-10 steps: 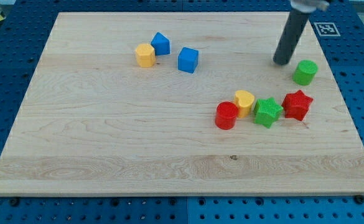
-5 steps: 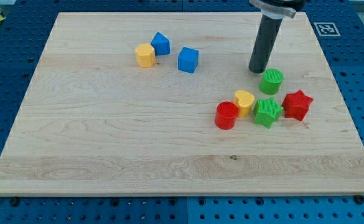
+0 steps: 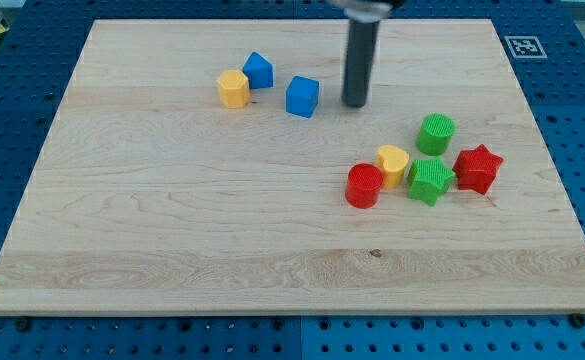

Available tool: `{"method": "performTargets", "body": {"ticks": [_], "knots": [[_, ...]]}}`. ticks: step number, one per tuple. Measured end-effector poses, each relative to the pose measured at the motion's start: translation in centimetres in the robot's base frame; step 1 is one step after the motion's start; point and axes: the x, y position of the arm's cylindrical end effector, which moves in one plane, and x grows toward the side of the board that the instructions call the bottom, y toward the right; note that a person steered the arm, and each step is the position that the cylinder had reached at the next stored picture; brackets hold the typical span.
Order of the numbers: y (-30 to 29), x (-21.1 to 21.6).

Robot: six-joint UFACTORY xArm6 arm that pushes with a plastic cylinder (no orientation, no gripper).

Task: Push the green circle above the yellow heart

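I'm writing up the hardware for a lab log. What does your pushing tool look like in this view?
A straight, smooth, dark grey-black cylindrical rod, plain and unmarked, with no cables showing. It widens into a lighter collar where it leaves the view's top. My tip is a blunt, flat end, the same width as the shaft.

Obstacles: cluster toward right edge, closely packed — green circle [image 3: 436, 133], yellow heart [image 3: 393, 163], red cylinder [image 3: 364, 186], green star [image 3: 430, 180], red star [image 3: 477, 168]. Open board between cluster and bottom edge.
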Motion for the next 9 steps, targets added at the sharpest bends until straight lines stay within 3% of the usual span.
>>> {"method": "performTargets", "body": {"ticks": [1, 2, 3, 4, 5, 6, 7, 8, 9], "knots": [[8.4, -0.6], [8.4, 3.3], [0.9, 6.4], [-2.9, 6.2], [2.0, 2.4], [11.1, 2.6], [8.7, 6.7], [1.8, 8.6], [8.2, 5.7]]}}
